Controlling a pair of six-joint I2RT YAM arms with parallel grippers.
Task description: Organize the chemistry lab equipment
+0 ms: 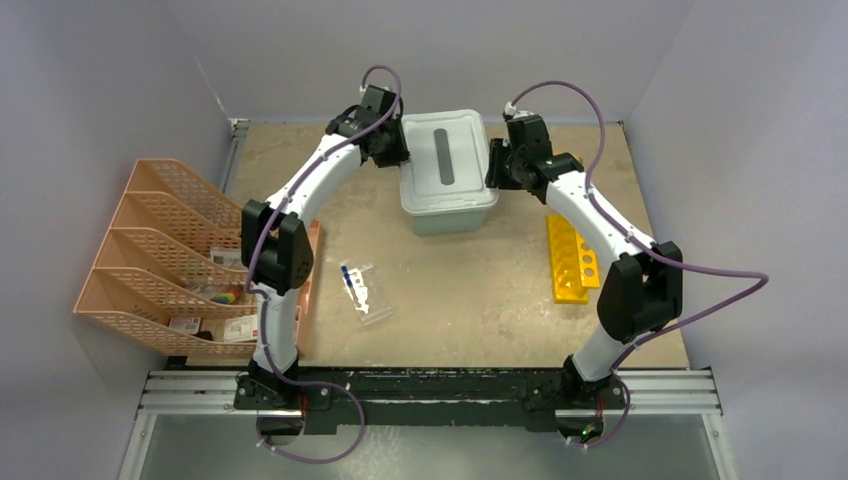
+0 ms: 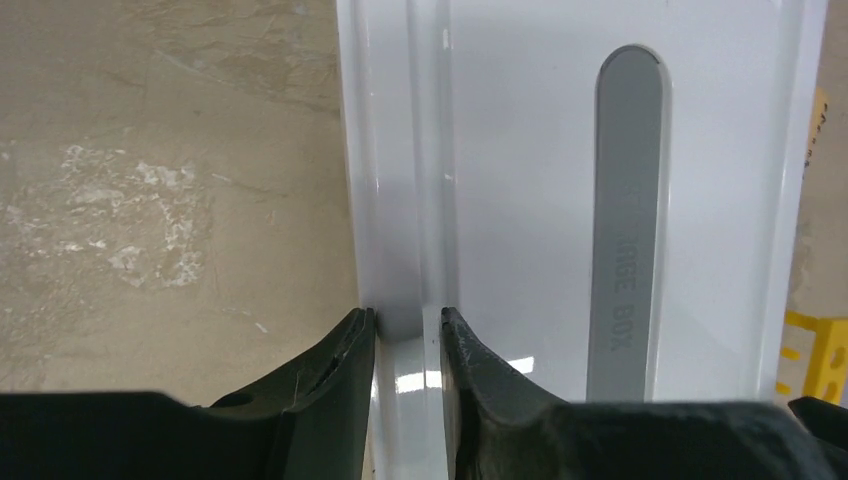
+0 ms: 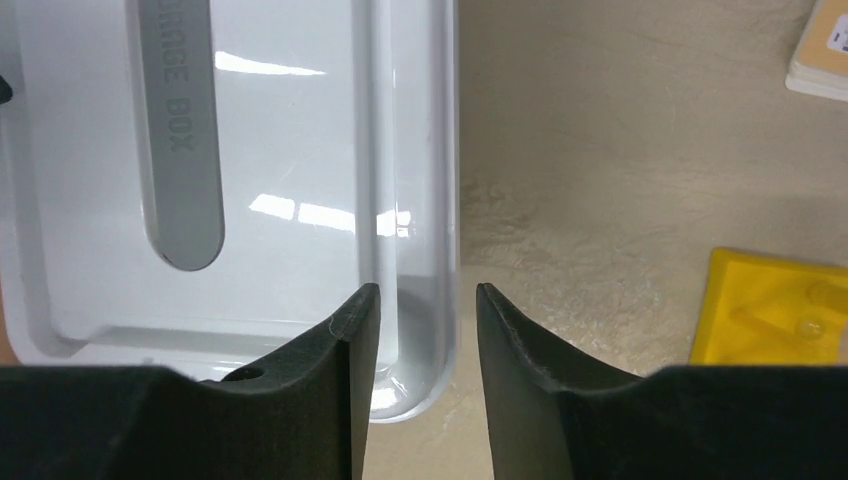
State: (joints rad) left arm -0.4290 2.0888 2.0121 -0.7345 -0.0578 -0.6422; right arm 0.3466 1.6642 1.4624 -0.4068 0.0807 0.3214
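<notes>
A white lidded storage box [image 1: 447, 170] stands at the back middle of the table. My left gripper [image 1: 392, 150] is at the lid's left rim [image 2: 400, 200]. Its jaws stand a narrow gap apart with the rim between them, and I cannot tell whether they press on it. My right gripper [image 1: 497, 168] is open at the lid's right rim [image 3: 425, 150]. One finger is over the lid, and the other stands off the outer edge with table showing in the gap. A clear packet of blue-capped tubes [image 1: 362, 292] lies on the table in front of the box.
A yellow rack with holes [image 1: 572, 258] lies right of the box, also seen in the right wrist view [image 3: 770, 310]. Peach organizer trays [image 1: 150, 255] holding small items stand at the left edge. A small notebook corner [image 3: 822, 50] shows at the far right.
</notes>
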